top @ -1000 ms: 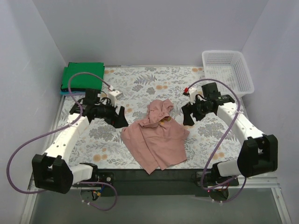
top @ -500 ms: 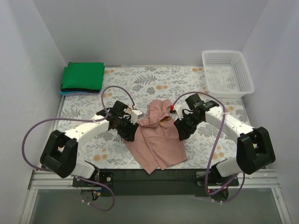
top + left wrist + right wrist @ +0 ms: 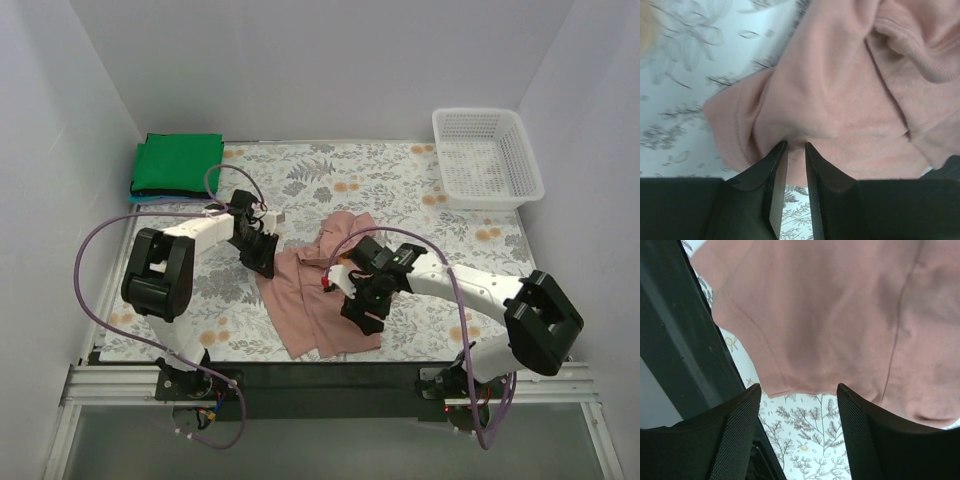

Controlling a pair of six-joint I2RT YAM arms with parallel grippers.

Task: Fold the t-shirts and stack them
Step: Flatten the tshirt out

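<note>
A dusty pink-brown t-shirt (image 3: 322,290) lies crumpled in the middle of the floral table cloth (image 3: 420,180). My left gripper (image 3: 262,262) sits at the shirt's left edge. In the left wrist view its fingers (image 3: 796,145) stand close together with the pink t-shirt (image 3: 840,90) showing between the tips. My right gripper (image 3: 362,312) is low at the shirt's lower right hem. In the right wrist view it (image 3: 799,389) stands open, its tips at the hem (image 3: 805,340), with bare table cloth between the fingers. A folded bright green t-shirt (image 3: 178,165) tops a stack at the back left.
A white mesh basket (image 3: 487,155) stands at the back right corner. White walls close the table on three sides. The black front edge (image 3: 330,375) of the table runs just below the pink shirt. Purple cables loop off both arms.
Both arms have swung in from the sides onto the pink shirt. The left gripper has nearly closed at its left edge. The right gripper has moved down to the lower right hem.
</note>
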